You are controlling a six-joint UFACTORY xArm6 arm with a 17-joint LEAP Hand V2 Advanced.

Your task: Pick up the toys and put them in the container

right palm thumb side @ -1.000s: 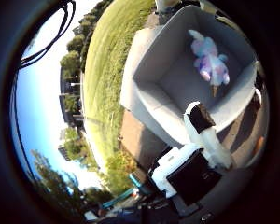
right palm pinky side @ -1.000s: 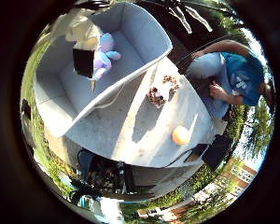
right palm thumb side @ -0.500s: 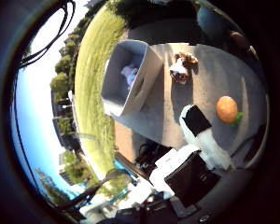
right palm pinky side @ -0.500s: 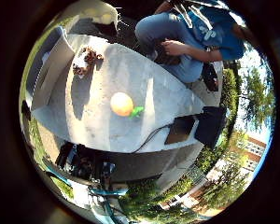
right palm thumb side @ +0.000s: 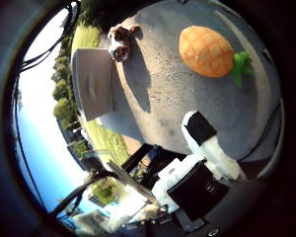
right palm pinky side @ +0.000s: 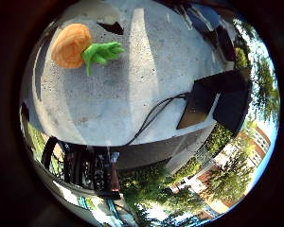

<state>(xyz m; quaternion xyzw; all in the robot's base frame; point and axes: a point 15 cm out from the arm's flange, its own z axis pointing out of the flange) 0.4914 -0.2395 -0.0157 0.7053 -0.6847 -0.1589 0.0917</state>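
Little finger side palm view: the pineapple toy [right palm pinky side: 72, 46], orange with a green leaf tuft, lies on the grey worktop [right palm pinky side: 132, 94]. A dark flat box [right palm pinky side: 213, 101] sits well apart from the pineapple, near the worktop's edge. One finger of the hand shows here.

Thumb side palm view: the pineapple toy fills a good part of the view, so the palm is close above it. Well apart from the pineapple, toward the worktop's far end, lies a small brown and white toy [right palm thumb side: 119, 42], just beside the white container [right palm thumb side: 92, 84]. The hand [right palm thumb side: 207, 163] shows as white and black parts; one of the fingers [right palm thumb side: 200, 129] reaches out fairly straight over the worktop, short of the pineapple and touching nothing (so it looks open and empty, though only that one shows in this view).

The step in hand appears to be the approach to the pineapple. The next move likely calls for lowering over it, curling round its body, then carrying it to the container.
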